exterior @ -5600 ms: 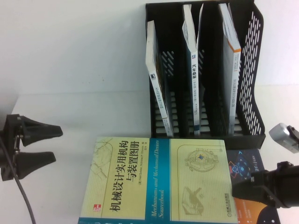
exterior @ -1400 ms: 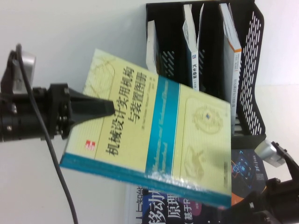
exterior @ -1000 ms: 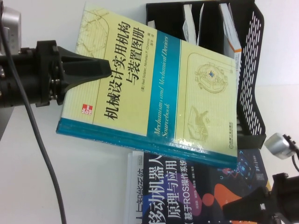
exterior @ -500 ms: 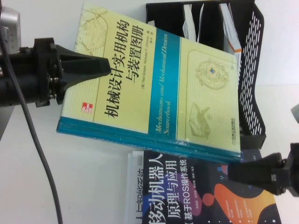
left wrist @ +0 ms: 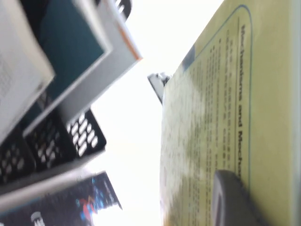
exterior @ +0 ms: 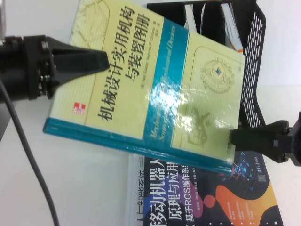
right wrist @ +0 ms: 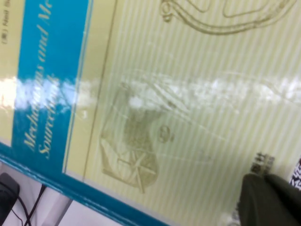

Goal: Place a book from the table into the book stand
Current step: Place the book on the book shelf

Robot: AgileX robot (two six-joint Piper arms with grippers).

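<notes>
left gripper (exterior: 104, 60) gripping book (exterior: 155, 89), right gripper (exterior: 233, 137) at its corner, above white table (exterior: 84, 188)

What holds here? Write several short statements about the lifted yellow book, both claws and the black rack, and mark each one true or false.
1. The left claw grips the thick pale-yellow hardcover book. True.
2. The book lies flat on the white table. False: it is held tilted above it.
3. The right claw is at the book's right edge. True.
4. The black plastic slotted book stand is empty. False: thin white books stand inside.
</notes>
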